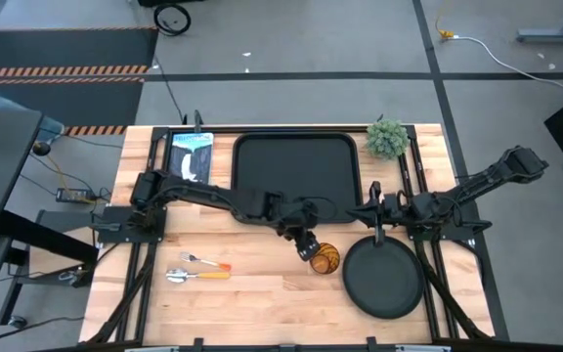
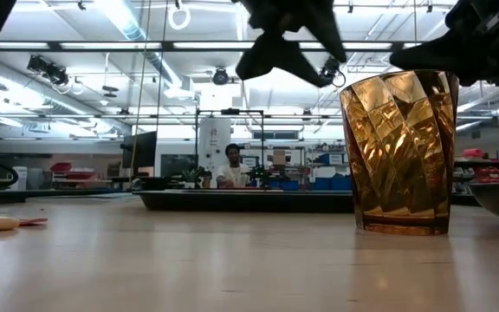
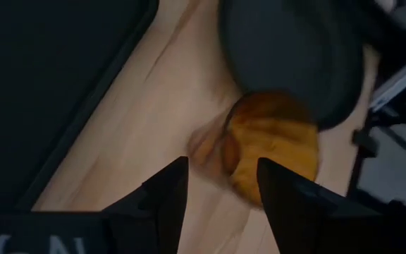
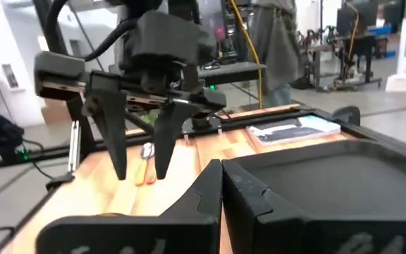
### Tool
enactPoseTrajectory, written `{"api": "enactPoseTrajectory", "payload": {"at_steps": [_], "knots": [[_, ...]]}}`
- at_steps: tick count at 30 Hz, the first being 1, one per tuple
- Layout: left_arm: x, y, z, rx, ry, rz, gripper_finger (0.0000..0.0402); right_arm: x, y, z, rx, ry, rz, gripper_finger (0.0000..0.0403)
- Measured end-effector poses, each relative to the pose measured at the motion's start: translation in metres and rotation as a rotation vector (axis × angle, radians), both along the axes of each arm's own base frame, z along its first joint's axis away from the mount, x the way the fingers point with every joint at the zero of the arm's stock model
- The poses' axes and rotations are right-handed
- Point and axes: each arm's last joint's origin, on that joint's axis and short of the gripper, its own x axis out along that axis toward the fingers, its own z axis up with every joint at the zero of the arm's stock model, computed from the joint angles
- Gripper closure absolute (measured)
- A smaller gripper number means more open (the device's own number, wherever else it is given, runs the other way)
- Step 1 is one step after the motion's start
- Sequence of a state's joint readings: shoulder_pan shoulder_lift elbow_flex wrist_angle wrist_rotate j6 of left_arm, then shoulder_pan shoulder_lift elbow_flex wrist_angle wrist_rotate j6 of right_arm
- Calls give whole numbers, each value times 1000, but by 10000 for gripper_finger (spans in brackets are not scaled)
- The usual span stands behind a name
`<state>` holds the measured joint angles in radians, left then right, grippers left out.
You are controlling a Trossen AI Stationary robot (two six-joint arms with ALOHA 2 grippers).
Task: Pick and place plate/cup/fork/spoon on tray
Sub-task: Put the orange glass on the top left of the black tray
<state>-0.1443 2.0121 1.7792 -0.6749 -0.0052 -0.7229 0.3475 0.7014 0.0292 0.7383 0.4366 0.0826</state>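
The amber cup [image 1: 324, 258] [image 2: 398, 152] stands upright on its base on the wooden table, between the tray [image 1: 296, 161] and the round black plate [image 1: 383, 277]. My left gripper [image 1: 307, 244] [image 3: 220, 190] hangs open just above the cup on its far-left side, tilted downward, touching nothing. The cup [image 3: 273, 141] shows just beyond the fingertips. The fork [image 1: 208, 262] and spoon [image 1: 195, 276] lie flat at the near left. My right gripper [image 1: 376, 233] [image 4: 222, 176] is shut and empty near the plate's far edge.
A green potted plant [image 1: 387, 137] stands at the tray's far right corner and a blue-white picture card [image 1: 192, 154] lies to the tray's left. A person [image 2: 230, 165] sits in the room beyond the table. Bare wood lies along the near edge.
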Motion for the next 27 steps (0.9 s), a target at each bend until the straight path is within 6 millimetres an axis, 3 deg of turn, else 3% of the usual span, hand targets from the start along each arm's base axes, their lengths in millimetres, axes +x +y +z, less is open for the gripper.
{"api": "enactPoseTrajectory", "payload": {"at_steps": [17, 27], "knots": [[3, -35, 9, -127, -121, 226, 224, 0, 0, 0, -147, 13, -24, 386], [6, -38, 12, -140, -179, 258, 230, 0, 0, 0, -212, 20, -28, 386]]}}
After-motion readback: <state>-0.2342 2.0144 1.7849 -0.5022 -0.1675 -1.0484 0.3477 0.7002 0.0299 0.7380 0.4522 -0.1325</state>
